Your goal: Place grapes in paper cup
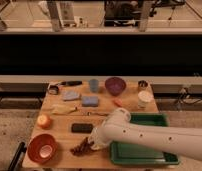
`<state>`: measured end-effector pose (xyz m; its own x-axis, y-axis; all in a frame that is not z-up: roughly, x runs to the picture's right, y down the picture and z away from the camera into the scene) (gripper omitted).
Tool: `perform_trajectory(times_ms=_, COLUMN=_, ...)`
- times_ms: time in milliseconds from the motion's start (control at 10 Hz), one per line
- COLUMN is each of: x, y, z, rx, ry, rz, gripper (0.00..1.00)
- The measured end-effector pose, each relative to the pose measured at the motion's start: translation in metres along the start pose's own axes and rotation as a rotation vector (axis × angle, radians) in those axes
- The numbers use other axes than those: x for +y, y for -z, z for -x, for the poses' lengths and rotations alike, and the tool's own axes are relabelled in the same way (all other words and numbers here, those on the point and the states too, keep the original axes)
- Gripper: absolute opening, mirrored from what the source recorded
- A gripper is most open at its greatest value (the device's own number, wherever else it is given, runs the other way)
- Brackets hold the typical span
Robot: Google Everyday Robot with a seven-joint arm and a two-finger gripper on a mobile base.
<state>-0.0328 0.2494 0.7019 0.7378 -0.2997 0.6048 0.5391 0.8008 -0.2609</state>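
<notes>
The grapes [82, 147], a dark reddish-purple knobbly bunch, are near the front edge of the wooden table [64, 120], right of the orange bowl. My gripper [93, 145] at the end of the white arm [144, 134] is at the right side of the bunch, gripping it and lifting it. The paper cup [143, 99], small, white and upright, stands at the right side of the table, behind the green tray and far from the gripper.
A green tray [144, 150] sits front right under the arm. An orange bowl [42, 148] is front left. A purple bowl [115, 85], blue-grey cup [94, 85], dark tin [142, 84], carrot [118, 103], black block [82, 128] and blue sponges [90, 101] lie behind.
</notes>
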Motion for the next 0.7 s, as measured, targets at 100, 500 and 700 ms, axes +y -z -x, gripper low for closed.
perform_trajectory(times_ms=100, x=-0.008, y=0.023, z=0.003, rx=0.02, ry=0.012, rz=-0.018, gripper=0.0)
perform_trajectory(times_ms=500, x=-0.031, y=0.096, z=0.008, rx=0.106, ry=0.053, rz=-0.103, gripper=0.0)
perform_trajectory(times_ms=700, x=-0.037, y=0.127, z=-0.002, rx=0.165, ry=0.056, rz=-0.155, gripper=0.0)
